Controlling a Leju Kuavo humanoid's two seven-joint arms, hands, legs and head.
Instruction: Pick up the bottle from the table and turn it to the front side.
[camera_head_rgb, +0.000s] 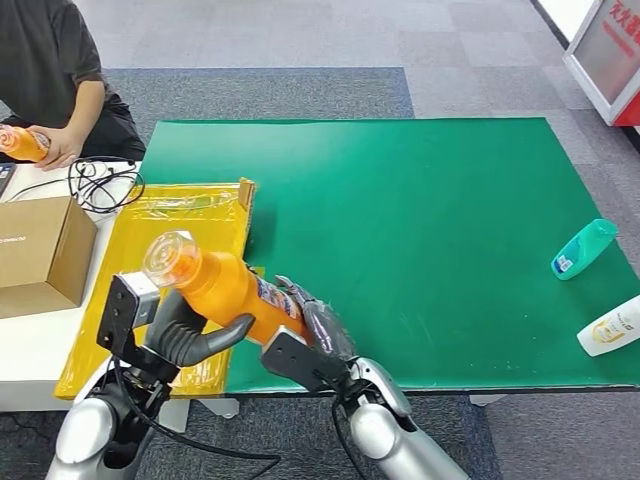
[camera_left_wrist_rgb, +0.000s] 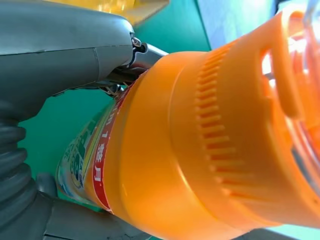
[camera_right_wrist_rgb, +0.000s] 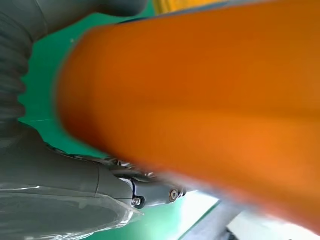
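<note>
- The orange bottle (camera_head_rgb: 226, 290) is lifted above the green table's (camera_head_rgb: 423, 230) near edge, lying tilted.
- The left hand (camera_head_rgb: 189, 335) and right hand (camera_head_rgb: 313, 335) both grip it.
- Turning is under way; next, the label likely needs rolling frontward.

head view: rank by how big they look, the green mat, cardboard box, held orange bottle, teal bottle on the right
1. green mat
2. orange bottle and cardboard box: look alike; the bottle is nearer the camera, so unsure
3. teal bottle
</note>
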